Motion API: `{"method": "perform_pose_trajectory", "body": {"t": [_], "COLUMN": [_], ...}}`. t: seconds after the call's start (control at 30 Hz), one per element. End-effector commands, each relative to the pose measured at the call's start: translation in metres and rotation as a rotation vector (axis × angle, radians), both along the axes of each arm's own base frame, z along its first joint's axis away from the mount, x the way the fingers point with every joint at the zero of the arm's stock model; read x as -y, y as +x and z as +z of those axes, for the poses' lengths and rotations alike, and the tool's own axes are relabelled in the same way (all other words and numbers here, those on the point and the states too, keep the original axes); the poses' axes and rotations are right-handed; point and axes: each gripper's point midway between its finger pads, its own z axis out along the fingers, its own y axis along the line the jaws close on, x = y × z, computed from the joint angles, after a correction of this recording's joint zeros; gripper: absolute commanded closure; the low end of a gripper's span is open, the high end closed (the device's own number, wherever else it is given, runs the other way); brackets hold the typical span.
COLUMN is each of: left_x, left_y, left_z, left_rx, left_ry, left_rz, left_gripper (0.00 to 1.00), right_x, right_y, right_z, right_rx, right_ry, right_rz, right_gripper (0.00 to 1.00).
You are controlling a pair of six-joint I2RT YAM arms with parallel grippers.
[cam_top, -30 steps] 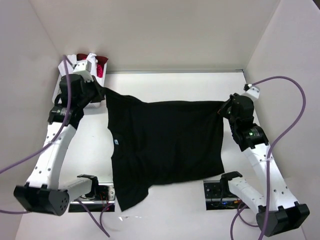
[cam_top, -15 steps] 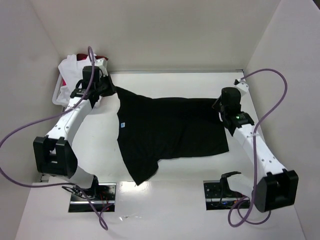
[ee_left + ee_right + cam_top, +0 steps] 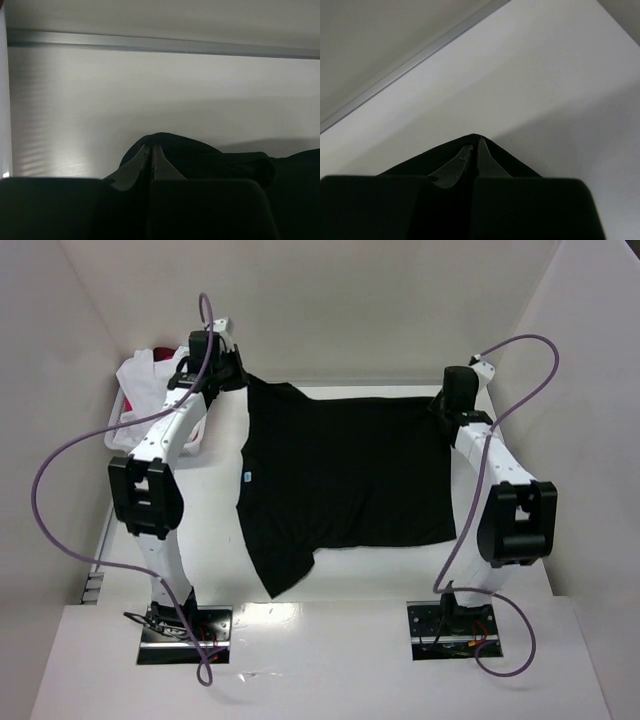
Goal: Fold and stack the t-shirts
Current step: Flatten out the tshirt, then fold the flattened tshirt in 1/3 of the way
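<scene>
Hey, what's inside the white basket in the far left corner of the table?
White cloth is heaped in the white basket, with a sliver of red cloth at the back. The left arm crosses its right side, and anything under the heap is covered.

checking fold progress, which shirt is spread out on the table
The black t-shirt, pinched at its far corners by the left tool and right tool; the white shirt lies bunched at far left.

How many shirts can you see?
3. The black t-shirt lies spread across the table. A white shirt and a bit of red shirt sit bunched in the basket at the far left; more may be hidden there.
</scene>
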Motion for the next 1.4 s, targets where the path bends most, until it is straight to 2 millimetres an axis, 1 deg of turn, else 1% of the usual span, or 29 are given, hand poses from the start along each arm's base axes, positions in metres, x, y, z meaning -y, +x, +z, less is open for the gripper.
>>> {"method": "perform_pose_trajectory", "body": {"t": [0.0,0.03,0.07,0.13,0.17,0.2,0.27,0.3,0.4,0.5,0.53,0.57,0.6,0.63,0.7,0.73,0.8,0.83,0.87,0.9,0.93,1.0,1.03,1.1,1.13,1.17,1.2,1.27,1.37], "left_x": [0.004,0.011,0.016,0.014,0.019,0.018,0.019,0.025,0.026,0.032,0.040,0.038,0.044,0.044,0.058,0.056,0.069,0.068,0.073,0.070,0.069,0.069,0.066,0.064,0.065,0.064,0.062,0.062,0.065], "left_y": [0.024,0.028,0.037,0.046,0.051,0.058,0.064,0.067,0.077,0.082,0.083,0.081,0.080,0.081,0.073,0.073,0.062,0.059,0.056,0.050,0.044,0.040,0.029,0.022,0.017,0.013,0.006,-0.002,-0.017], "left_z": [0.002,0.001,-0.004,-0.008,-0.023,-0.013,-0.030,-0.030,-0.032,-0.029,-0.036,-0.037,-0.034,-0.028,-0.029,-0.023,-0.035,-0.028,-0.028,-0.048,-0.038,-0.038,-0.046,-0.047,-0.039,-0.040,-0.050,-0.044,-0.050], "left_rx": [0.024,0.023,0.016,0.013,-0.013,0.016,-0.017,-0.011,-0.008,-0.011,-0.022,-0.040,-0.036,-0.024,-0.042,-0.031,-0.072,-0.065,-0.061,-0.109,-0.095,-0.080,-0.105,-0.102,-0.090,-0.096,-0.124,-0.118,-0.139], "left_ry": [0.042,0.050,0.057,0.075,0.093,0.094,0.099,0.098,0.094,0.094,0.096,0.104,0.112,0.110,0.132,0.134,0.144,0.138,0.138,0.142,0.131,0.110,0.103,0.102,0.094,0.095,0.102,0.088,0.062], "left_rz": [-0.017,-0.033,-0.032,-0.024,-0.029,-0.019,-0.020,-0.029,-0.016,-0.026,-0.037,-0.030,-0.045,-0.044,-0.062,-0.053,-0.065,-0.052,-0.061,-0.049,-0.043,-0.033,-0.026,-0.026,-0.035,-0.035,-0.036,-0.039,-0.064], "left_gripper": [1.00,1.00,1.00,1.00,1.00,1.00,1.00,1.00,1.00,1.00,1.00,1.00,1.00,1.00,1.00,1.00,1.00,1.00,1.00,1.00,1.00,1.00,1.00,1.00,1.00,1.00,1.00,1.00,1.00], "right_x": [0.023,0.021,0.026,0.029,0.029,0.033,0.029,0.029,0.027,0.031,0.029,0.029,0.037,0.037,0.050,0.050,0.064,0.073,0.071,0.079,0.084,0.082,0.087,0.086,0.086,0.084,0.084,0.081,0.081], "right_y": [0.042,0.049,0.058,0.071,0.077,0.085,0.093,0.100,0.115,0.123,0.124,0.125,0.125,0.126,0.121,0.123,0.119,0.116,0.116,0.115,0.112,0.111,0.112,0.112,0.112,0.112,0.111,0.111,0.106], "right_z": [0.031,0.030,0.014,0.012,-0.004,0.001,-0.005,-0.011,-0.016,-0.014,-0.022,-0.022,-0.018,-0.023,-0.033,-0.031,-0.037,-0.042,-0.042,-0.042,-0.040,-0.036,-0.034,-0.034,-0.034,-0.034,-0.039,-0.039,-0.049], "right_rx": [0.125,0.135,0.113,0.123,0.094,0.114,0.111,0.105,0.106,0.110,0.096,0.096,0.105,0.096,0.077,0.086,0.073,0.064,0.064,0.064,0.065,0.076,0.087,0.084,0.084,0.085,0.076,0.079,0.052], "right_ry": [-0.007,-0.001,0.005,0.012,0.013,0.009,0.009,0.010,0.010,0.005,0.010,0.010,0.009,0.010,0.010,0.010,0.014,0.015,0.019,0.018,0.022,0.027,0.025,0.022,0.022,0.026,0.028,0.040,0.045], "right_rz": [-0.027,-0.014,-0.014,-0.007,-0.007,0.000,0.025,0.026,0.049,0.052,0.061,0.061,0.049,0.049,0.028,0.028,0.011,-0.004,0.004,-0.010,-0.012,0.002,-0.007,0.008,0.008,0.016,0.016,0.022,0.021], "right_gripper": [1.00,1.00,1.00,1.00,1.00,1.00,1.00,1.00,1.00,1.00,1.00,1.00,1.00,1.00,1.00,1.00,1.00,1.00,1.00,1.00,1.00,1.00,1.00,1.00,1.00,1.00,1.00,1.00,1.00]}}
